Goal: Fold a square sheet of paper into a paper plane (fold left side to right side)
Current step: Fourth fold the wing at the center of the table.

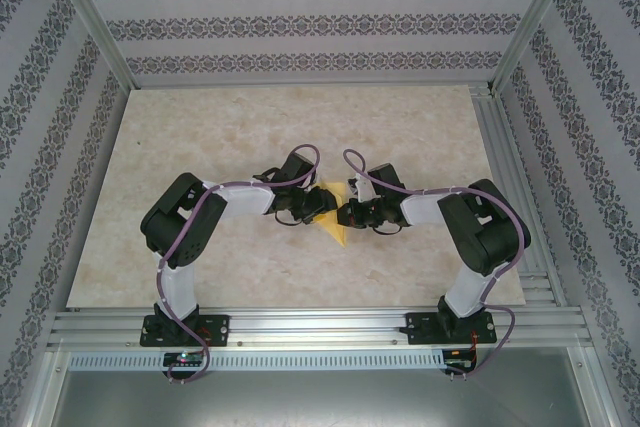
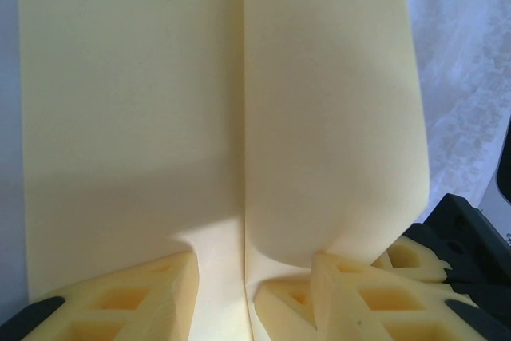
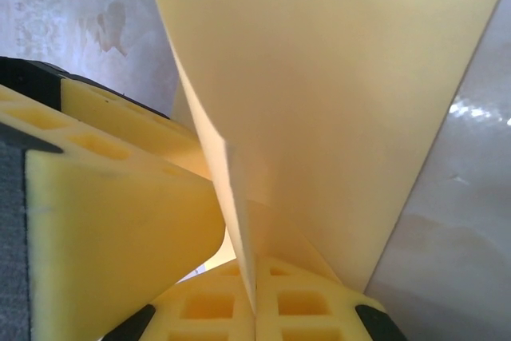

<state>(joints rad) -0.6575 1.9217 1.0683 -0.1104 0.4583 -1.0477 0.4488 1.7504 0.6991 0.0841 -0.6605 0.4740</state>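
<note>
The paper (image 1: 338, 227) is near the middle of the bench (image 1: 250, 127), about halfway between its left and right edges and a little nearer the near edge than the far one. The two claws meet over it, the left claw (image 1: 316, 205) at its left side and the right claw (image 1: 350, 213) at its right.

In the left wrist view the paper has a straight centre crease, and its right flap curls up off the flat part. The left claw (image 2: 231, 281) has its fingers apart. The crease runs through the gap and nothing is pinched.

In the right wrist view the right claw (image 3: 255, 305) is closed on the paper's edge, and the sheet rises curved from the seam between its fingers. A finger (image 3: 120, 229) of the left claw is just beside it.
</note>
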